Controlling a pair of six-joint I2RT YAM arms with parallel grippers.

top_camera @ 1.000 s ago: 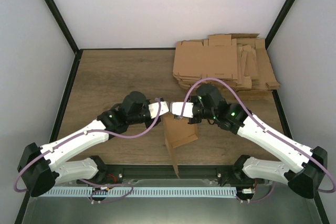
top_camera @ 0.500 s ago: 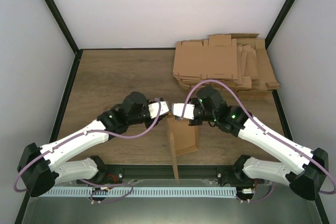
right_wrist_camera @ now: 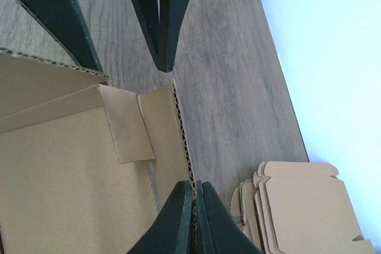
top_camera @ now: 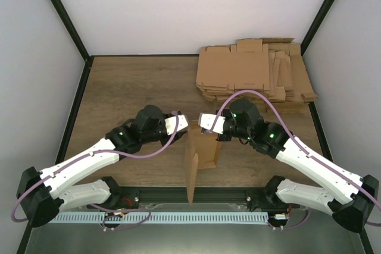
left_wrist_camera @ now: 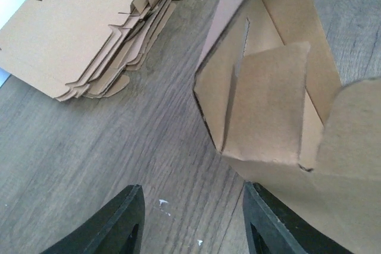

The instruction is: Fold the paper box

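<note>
The paper box [top_camera: 201, 157] is a half-folded brown cardboard piece held in the air over the table's front half, with one long flap reaching toward the arm bases. My right gripper [top_camera: 203, 128] is shut on the corrugated top edge of a box wall [right_wrist_camera: 71, 176]; in the right wrist view the gripper [right_wrist_camera: 193, 186] has its fingers pressed together on that edge. My left gripper [top_camera: 185, 122] hovers just left of the box, open. In the left wrist view this gripper [left_wrist_camera: 191, 190] has only bare table between its fingers, and the box [left_wrist_camera: 280, 105] is to their right.
A pile of flat cardboard blanks [top_camera: 256, 77] lies at the back right of the wooden table [top_camera: 125, 93], and also shows in the wrist views as the pile [left_wrist_camera: 77, 34] and the pile [right_wrist_camera: 303, 206]. Black frame posts and white walls enclose the table.
My left gripper has opened and let go of the box, drawing slightly left. The box has turned in the right gripper's hold, its long flap swinging leftward.
</note>
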